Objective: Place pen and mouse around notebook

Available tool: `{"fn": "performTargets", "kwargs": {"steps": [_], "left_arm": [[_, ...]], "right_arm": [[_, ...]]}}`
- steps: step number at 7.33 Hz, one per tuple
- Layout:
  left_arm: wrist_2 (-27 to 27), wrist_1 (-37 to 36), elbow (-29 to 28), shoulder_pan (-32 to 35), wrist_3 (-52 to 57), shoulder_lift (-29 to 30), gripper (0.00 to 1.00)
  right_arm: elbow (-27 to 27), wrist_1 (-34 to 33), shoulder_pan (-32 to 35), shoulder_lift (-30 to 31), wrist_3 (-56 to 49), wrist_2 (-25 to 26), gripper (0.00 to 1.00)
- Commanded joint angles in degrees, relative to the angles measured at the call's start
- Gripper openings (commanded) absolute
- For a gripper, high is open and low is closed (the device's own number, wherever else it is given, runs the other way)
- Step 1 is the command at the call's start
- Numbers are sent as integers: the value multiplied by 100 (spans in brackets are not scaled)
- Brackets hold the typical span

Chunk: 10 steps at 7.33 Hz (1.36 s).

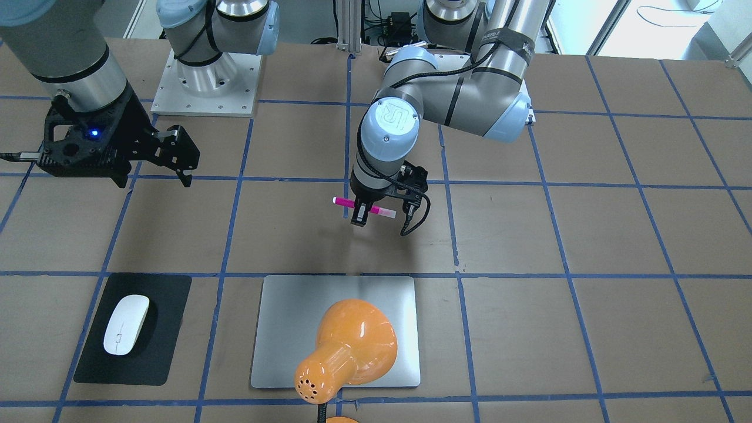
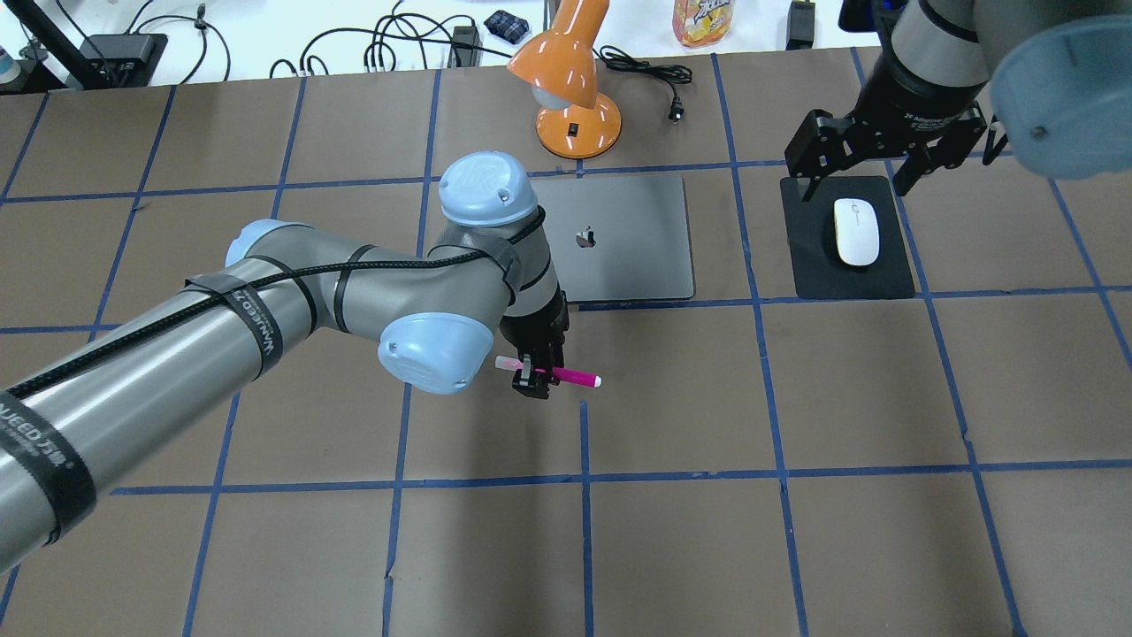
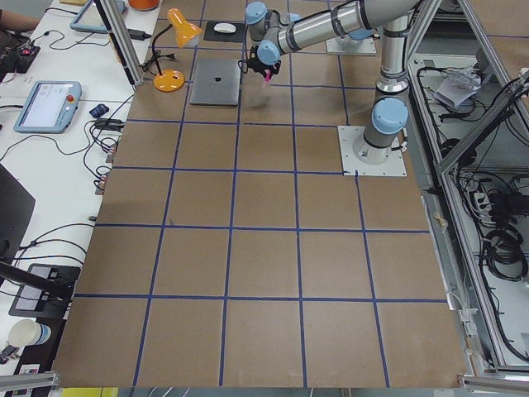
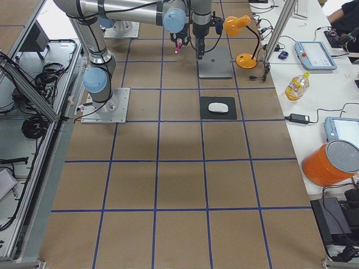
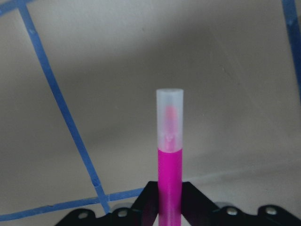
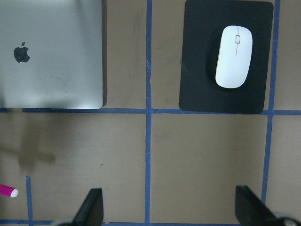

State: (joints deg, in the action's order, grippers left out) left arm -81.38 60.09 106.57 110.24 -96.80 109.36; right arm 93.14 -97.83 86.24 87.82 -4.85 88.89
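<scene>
Status: left gripper (image 2: 531,376) has its jaws pinched on the short magenta-pink pen with the pale translucent cap (image 2: 575,378), gripping it around mid-length. Pen is level and clear of the brown paper surface with blue tape grid lines (image 1: 529,235); its shadow shows on the paper in the right wrist view. Cap end points to the robot's left and the magenta end to its right. It sits on the robot's side of the flat silver-grey metallic notebook (image 2: 637,257), near that edge but apart from it.

Right gripper (image 2: 856,186) has its jaws spread wide with nothing between them. It hangs above bare brown paper, on the robot's side of the matte black rectangular mat (image 2: 814,274). The small white oval mouse (image 2: 856,232) lies flat on that mat and the gripper isn't touching it. The mat is beside the notebook on the robot's right, with one blue tape line between them.

Markings: a dark apple logo (image 2: 583,237) is centred on the notebook lid. A "UR" logo (image 1: 395,117) is embossed on the left arm's pale blue joint cap. The black strap (image 2: 256,318) on the left arm carries white lettering that ends in "NEED"; the rest isn't cleanly legible.

Glossy orange desk lamp (image 2: 575,88) stands just past the notebook's far edge.
</scene>
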Motion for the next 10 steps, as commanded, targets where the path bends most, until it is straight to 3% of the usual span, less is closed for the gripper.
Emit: {"fn": "performTargets", "kwargs": {"steps": [1,5,7,8,9,10], "left_arm": [[-18,-270,-301,50,-504,426,0],[-18,-340,-427,191,-893,797,0],[-10,-366,-401,191,-658,833,25],[17,-357,-409,191,-569,824,43],[17,-348,-357,191,-472,754,72],[8,-314,-356,182,-271,684,77]], "right_arm": [[-24,-8,7,16,19,14,100],[-33,18,-2,16,19,32,100],[-33,-42,-2,16,10,-38,100],[63,-495,-2,34,-68,-65,100],[99,-639,-2,25,-86,13,100],[73,-649,-2,25,-34,-3,100]]}}
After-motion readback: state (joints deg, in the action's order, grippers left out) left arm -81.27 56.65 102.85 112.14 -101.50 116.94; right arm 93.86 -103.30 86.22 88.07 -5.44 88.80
